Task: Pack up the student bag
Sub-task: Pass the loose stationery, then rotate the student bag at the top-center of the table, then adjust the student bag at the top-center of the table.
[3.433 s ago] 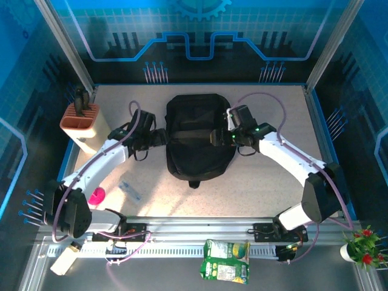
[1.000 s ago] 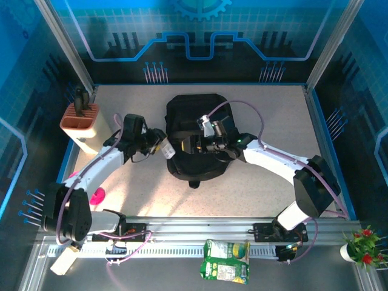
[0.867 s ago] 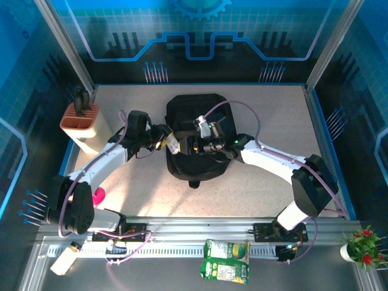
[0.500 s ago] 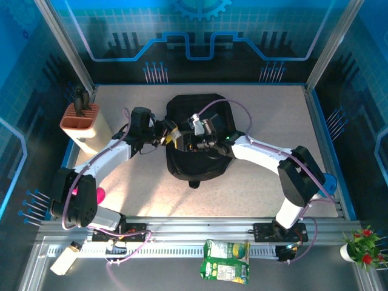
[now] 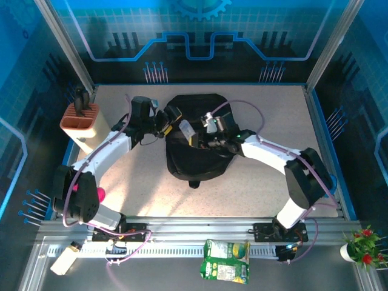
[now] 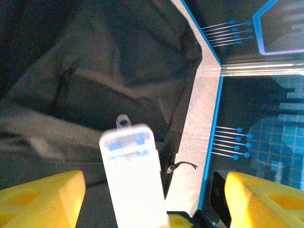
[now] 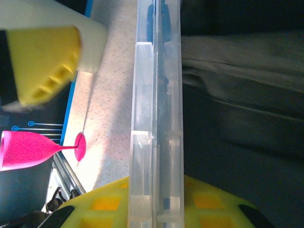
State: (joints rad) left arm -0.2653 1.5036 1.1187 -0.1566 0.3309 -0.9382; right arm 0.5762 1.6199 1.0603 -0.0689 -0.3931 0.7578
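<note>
From above, the student bag (image 5: pixel 197 160) lies mid-surface (image 5: pixel 260 182), a clear case (image 5: pixel 186 129) over its top; at the left wrist, the left gripper (image 6: pixel 154 197) stands wide, the case between its fingers; at the right wrist, the right gripper (image 7: pixel 156 209) pinches the case

Bright overhead light, soft shadows on table (image 5: pixel 254 182), black backpack (image 5: pixel 197 162) loses detail, wrist views blurred, clear case (image 6: pixel 134 176) glaring.

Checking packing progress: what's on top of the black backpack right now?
A clear plastic case is held over the backpack by the right fingers. Whether the case touches the fabric is unclear. The bag's inside is covered, so its contents cannot be seen.
</note>
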